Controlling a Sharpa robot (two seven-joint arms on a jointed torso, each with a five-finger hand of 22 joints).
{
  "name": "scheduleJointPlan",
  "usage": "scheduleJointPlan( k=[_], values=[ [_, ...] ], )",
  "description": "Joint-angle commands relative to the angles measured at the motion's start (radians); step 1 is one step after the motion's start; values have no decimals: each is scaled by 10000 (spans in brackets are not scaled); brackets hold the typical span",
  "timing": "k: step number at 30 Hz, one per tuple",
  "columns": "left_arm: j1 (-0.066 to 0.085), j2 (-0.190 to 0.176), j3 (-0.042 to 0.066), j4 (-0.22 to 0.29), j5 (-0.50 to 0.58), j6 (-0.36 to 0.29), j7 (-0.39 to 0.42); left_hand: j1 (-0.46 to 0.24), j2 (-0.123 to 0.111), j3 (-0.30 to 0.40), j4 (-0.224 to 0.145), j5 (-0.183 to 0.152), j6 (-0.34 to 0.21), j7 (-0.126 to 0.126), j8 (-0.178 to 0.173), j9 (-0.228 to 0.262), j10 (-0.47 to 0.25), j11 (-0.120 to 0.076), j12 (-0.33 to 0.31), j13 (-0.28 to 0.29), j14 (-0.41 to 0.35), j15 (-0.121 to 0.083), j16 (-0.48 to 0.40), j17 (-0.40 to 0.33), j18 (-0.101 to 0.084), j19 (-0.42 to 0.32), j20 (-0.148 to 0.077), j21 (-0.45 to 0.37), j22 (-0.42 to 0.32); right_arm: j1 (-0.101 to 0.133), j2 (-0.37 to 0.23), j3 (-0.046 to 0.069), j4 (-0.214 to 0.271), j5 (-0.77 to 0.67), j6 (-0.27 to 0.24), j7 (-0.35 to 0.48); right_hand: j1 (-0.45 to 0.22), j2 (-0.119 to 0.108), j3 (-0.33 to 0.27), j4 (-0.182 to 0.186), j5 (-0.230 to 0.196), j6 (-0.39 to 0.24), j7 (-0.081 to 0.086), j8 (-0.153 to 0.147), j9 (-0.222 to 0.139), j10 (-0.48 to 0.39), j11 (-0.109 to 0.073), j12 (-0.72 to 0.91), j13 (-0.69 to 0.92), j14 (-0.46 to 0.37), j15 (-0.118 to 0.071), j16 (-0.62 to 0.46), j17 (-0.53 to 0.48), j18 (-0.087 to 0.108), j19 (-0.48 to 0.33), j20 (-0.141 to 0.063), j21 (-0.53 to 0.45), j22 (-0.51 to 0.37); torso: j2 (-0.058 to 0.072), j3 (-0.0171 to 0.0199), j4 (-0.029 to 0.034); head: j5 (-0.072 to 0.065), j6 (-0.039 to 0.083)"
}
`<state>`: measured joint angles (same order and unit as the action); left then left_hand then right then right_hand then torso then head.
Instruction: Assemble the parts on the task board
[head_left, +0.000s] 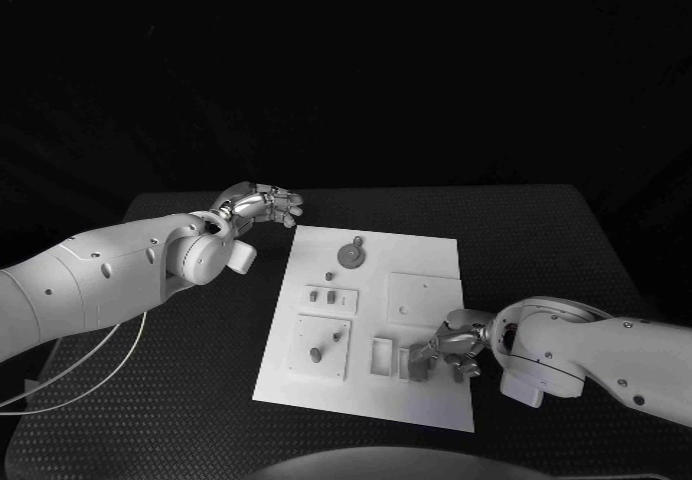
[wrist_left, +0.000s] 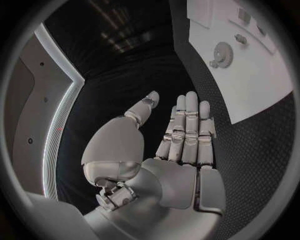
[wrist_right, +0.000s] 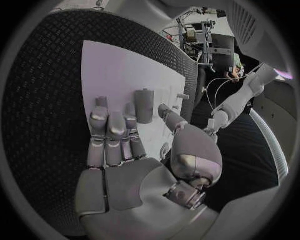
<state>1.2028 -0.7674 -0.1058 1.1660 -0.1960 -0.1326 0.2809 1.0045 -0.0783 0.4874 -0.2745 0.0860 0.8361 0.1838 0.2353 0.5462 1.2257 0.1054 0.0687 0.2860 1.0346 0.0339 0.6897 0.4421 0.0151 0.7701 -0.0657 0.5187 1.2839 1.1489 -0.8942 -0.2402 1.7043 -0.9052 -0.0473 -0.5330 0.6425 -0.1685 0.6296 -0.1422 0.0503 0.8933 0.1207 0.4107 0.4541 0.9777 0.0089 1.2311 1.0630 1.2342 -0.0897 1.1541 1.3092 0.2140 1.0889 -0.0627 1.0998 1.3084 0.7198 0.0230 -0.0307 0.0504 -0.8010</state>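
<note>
The white board (head_left: 378, 320) lies mid-table on the black table (head_left: 548, 250), with small grey parts on it, among them a round gear (head_left: 352, 256) toward its 12 o'clock end. The left hand (head_left: 257, 208) hovers off the board's 10 o'clock corner, fingers (wrist_left: 187, 125) straight and close together, thumb apart, holding nothing. The right hand (head_left: 450, 350) sits over the board's 5 o'clock area; its fingertips (wrist_right: 109, 120) lie side by side, bent in toward an upright grey peg (wrist_right: 145, 105), touching or just beside it, I cannot tell which.
</note>
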Motion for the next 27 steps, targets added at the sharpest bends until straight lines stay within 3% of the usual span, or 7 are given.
scheduleJointPlan(
  k=[1, 8, 13, 15, 23, 27],
  values=[
    [6, -2, 6, 38, 61, 138, 45, -97, -21, 10, 65, -34, -69, 27, 44, -15, -87, -4, 37, 3, 37, 32, -50, 10, 10, 61, 32, -63, 10, -64, 67, -42, -100, -157, -74, -127, -36, -74, 85, -9, -16, -51, 49, -71, -88, -31, 60, -41, 18, -82, -18, 72, -14, 478, -43, -52, 65, 91, 6, -4, -6, 5, -20],
    [7, -7, 5, 58, 61, 136, 48, -99, -20, 11, 66, -34, -70, 27, 45, -15, -87, -5, 38, 3, 36, 32, -54, 14, 10, 61, 32, -65, 14, -125, 344, -61, -238, -186, -62, -198, 250, 16, 254, -311, -16, 41, 29, -39, -65, -1, 44, -27, 69, -77, -32, 137, -45, 478, -12, -74, 130, 86, 2, -1, -3, -3, -46],
    [7, -23, 5, 63, 61, 129, 48, -97, -20, 12, 66, -33, -71, 27, 46, -16, -88, -5, 38, 3, 36, 32, -57, 17, 11, 61, 32, -67, 17, -144, 385, -66, -250, -314, 33, -173, 775, 373, 433, -772, -17, 182, -9, 28, -23, 38, 9, -22, 105, -40, -57, 217, -59, 478, 1, -87, 182, 80, 0, 1, -3, 12, -50],
    [7, -32, 5, 60, 61, 129, 48, -97, -21, 13, 65, -33, -71, 27, 46, -16, -88, -5, 38, 3, 37, 32, -58, 18, 11, 60, 32, -68, 18, -145, 368, -66, -239, -525, -27, -144, 986, 409, 574, -917, -16, 262, -33, 62, -7, 55, -11, -29, 112, -42, -73, 227, -76, 478, -4, -85, 186, 71, 1, -4, -8, 14, -61],
    [7, -51, 5, 69, 61, 120, 45, -97, -21, 14, 65, -32, -72, 27, 48, -16, -88, -5, 38, 4, 37, 32, -63, 24, 12, 60, 32, -71, 24, -144, 356, -64, -207, -602, -122, -138, 1115, 392, 748, -1030, -16, 481, -98, 135, 26, 161, -71, -59, 116, 16, -123, 302, -109, 478, 33, -30, 228, 42, 4, 0, -11, 47, -63],
    [8, -66, 5, 73, 61, 113, 43, -95, -19, 16, 65, -31, -72, 27, 48, -16, -88, -5, 38, 4, 38, 32, -65, 26, 13, 60, 32, -72, 26, -144, 288, -63, -179, -655, -211, -135, 1363, 603, 898, -1174, 0, 576, -127, 149, 31, 240, -98, -85, 116, 71, -143, 362, -124, 478, 57, -11, 261, 29, 4, -3, -14, 45, -59]
  ],
)
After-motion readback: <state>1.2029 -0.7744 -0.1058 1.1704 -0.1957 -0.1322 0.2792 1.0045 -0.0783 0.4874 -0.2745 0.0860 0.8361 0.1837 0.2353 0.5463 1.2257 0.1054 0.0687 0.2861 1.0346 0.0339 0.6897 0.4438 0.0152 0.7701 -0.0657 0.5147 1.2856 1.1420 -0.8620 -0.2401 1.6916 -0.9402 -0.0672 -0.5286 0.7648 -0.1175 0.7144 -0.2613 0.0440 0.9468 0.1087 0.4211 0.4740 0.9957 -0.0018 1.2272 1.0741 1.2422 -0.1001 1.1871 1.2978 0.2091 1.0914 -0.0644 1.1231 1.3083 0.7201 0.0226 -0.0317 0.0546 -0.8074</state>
